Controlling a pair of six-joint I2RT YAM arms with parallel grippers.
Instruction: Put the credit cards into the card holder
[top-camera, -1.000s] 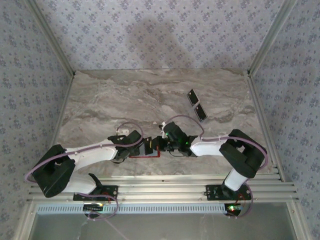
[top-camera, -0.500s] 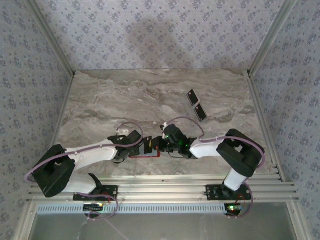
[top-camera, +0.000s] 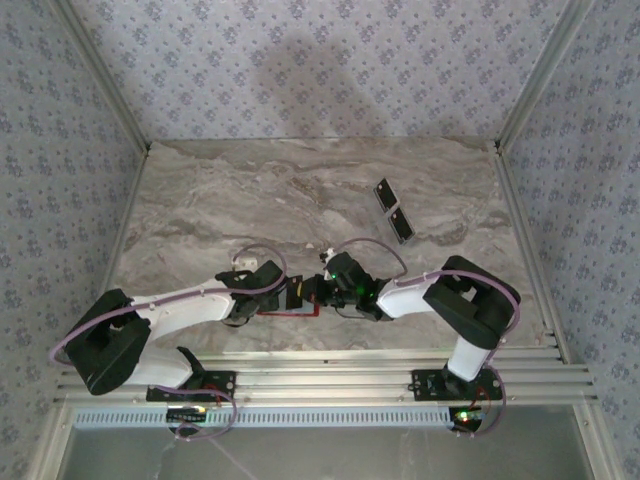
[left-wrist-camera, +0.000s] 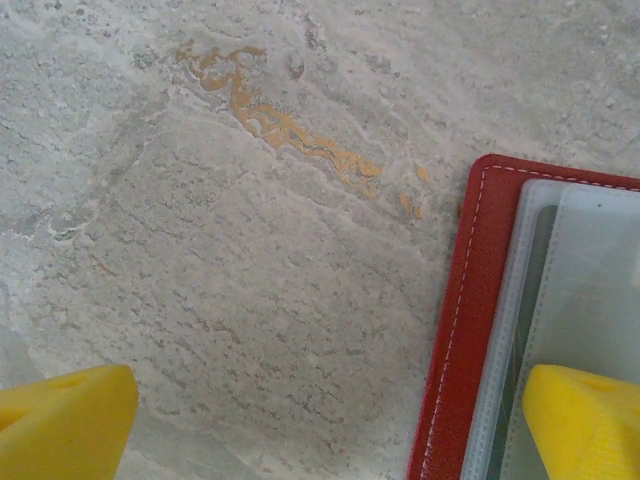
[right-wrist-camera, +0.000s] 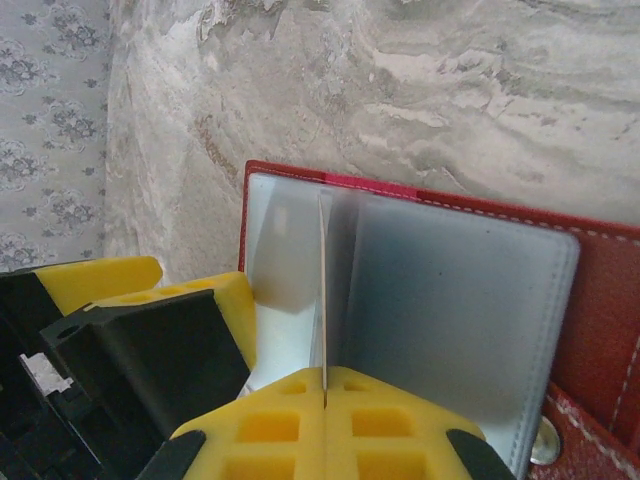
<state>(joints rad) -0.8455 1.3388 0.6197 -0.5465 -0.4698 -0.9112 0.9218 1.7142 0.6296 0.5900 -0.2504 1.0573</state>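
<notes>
Right gripper (right-wrist-camera: 324, 392) pinches a card (right-wrist-camera: 323, 280) edge-on, long axis aimed straight ahead across the clear sleeves (right-wrist-camera: 450, 300) of the card holder (right-wrist-camera: 600, 310); left gripper (left-wrist-camera: 325, 425), spread wide, straddles its edge.

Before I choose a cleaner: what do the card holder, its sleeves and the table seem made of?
Card holder: matte red leather or imitation, white edge stitching. Inner sleeves: frosted plastic, semi-see-through. Table: grey veined stone look, possibly marble or printed laminate.

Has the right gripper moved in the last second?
Yes, slightly. The right gripper, shut on what looks like a thin card standing edge-on, has slid left and toward the near edge, farther from the black cards, over the red wallet.
</notes>
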